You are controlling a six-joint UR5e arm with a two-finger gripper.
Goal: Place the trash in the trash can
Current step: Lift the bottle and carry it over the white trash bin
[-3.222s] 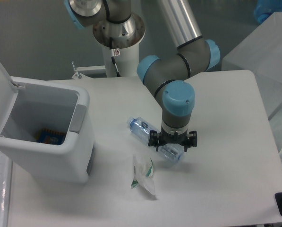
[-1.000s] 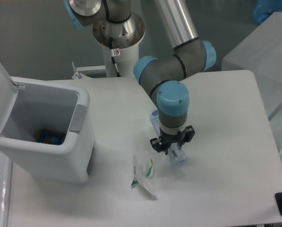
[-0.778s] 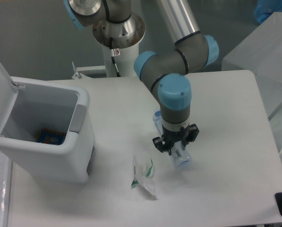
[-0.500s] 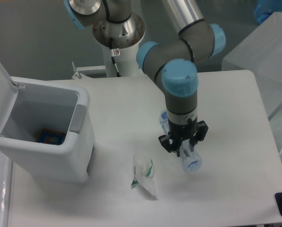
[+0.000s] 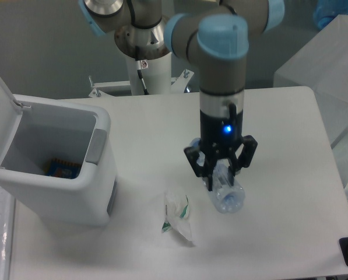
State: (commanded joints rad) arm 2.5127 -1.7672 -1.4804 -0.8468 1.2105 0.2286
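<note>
Crushed bottle (image 5: 225, 192) is clamped between gripper (image 5: 219, 173) fingers at frame centre, above the table (image 5: 278, 175). Wrapper (image 5: 177, 217) is lying lower-centre. Trash can (image 5: 57, 169) at left, lid open; bare tabletop btwn.

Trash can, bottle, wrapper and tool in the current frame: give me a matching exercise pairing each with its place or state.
Things:
1. trash can
2. crushed bottle
3. wrapper
4. tool

States:
A. lying on the table, untouched
B. clamped around the bottle, right of the wrapper
C. lid flipped open, at the table's left side
D. held in the tool

Pairs: 1-C, 2-D, 3-A, 4-B
</note>
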